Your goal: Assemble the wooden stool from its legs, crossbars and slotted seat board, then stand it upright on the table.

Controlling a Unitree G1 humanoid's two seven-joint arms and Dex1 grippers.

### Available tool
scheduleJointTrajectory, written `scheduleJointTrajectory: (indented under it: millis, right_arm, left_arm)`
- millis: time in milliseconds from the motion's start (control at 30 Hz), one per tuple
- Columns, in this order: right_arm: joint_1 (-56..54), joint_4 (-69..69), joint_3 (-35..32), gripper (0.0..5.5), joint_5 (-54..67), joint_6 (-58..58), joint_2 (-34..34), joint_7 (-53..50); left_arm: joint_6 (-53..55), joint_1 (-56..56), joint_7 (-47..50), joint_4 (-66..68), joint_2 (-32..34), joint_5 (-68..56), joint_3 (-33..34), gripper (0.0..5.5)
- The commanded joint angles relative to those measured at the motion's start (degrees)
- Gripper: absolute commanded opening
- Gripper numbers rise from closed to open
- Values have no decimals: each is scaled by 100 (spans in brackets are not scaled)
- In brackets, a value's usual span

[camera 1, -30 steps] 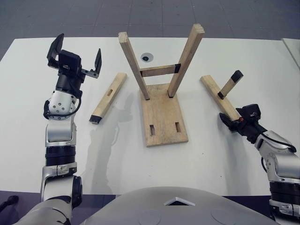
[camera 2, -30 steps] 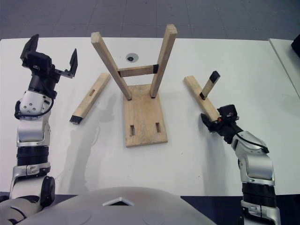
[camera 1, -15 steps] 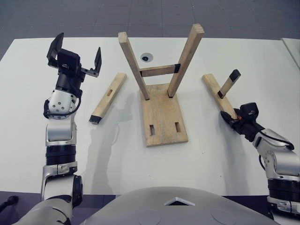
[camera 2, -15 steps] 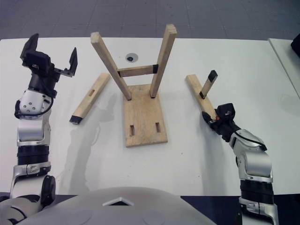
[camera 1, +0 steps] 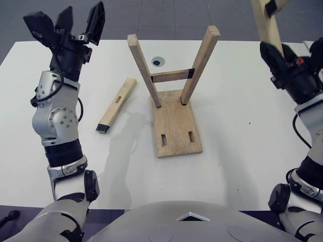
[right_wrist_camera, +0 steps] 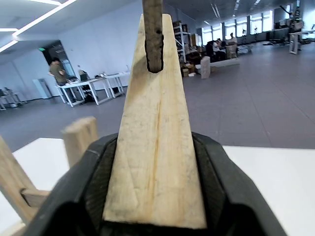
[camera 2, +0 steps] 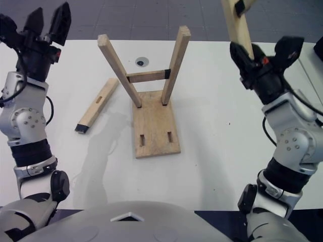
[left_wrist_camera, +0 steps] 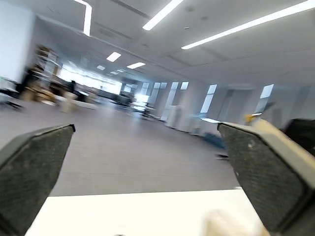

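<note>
— What changed in the head views?

— Half a second ago the right gripper (camera 1: 275,55) sat low on the table (camera 1: 242,151), at the near end of the right-hand leg. Now it is raised at the far right with that held leg (camera 1: 266,22) clamped in it. The leg points up, and its crossbar stub (camera 1: 272,4) sits at the top edge. The left gripper (camera 1: 65,22) has risen too, at the far left, spread wide and empty.

— And for the task?

— My guess is that the third leg is picked and on its way to the seat board (camera 1: 176,126). The board lies in the middle, with two empty slots at its near end. The two fitted legs (camera 1: 144,70) stand in its far end, joined by a crossbar (camera 1: 171,76). The loose leg (camera 1: 117,103) lies flat to the left of the board, well apart from the left arm.

— Left wrist view?

— Its pads (left_wrist_camera: 29,172) stand far apart with nothing between them, aimed over the table's far edge into the room.

— Right wrist view?

— The held leg runs straight up between the two jaws, which close against both its sides near its lower end. The stub pokes out of the leg near its tip. One of the fitted legs shows just beside the jaw, farther off.
</note>
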Motion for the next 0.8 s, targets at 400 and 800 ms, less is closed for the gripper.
scheduleJointTrajectory:
  millis: [400,800]
  right_arm:
    - [-797,-510,973,204,3862,448,-107,-657]
    - [-412,-390,1892,204,5116,431,-370,-135]
  left_arm:
    - [2155,637,398,-1419,382,-4468,-322,540]
    - [2234,432,314,-1430,851,-5402,-794,411]
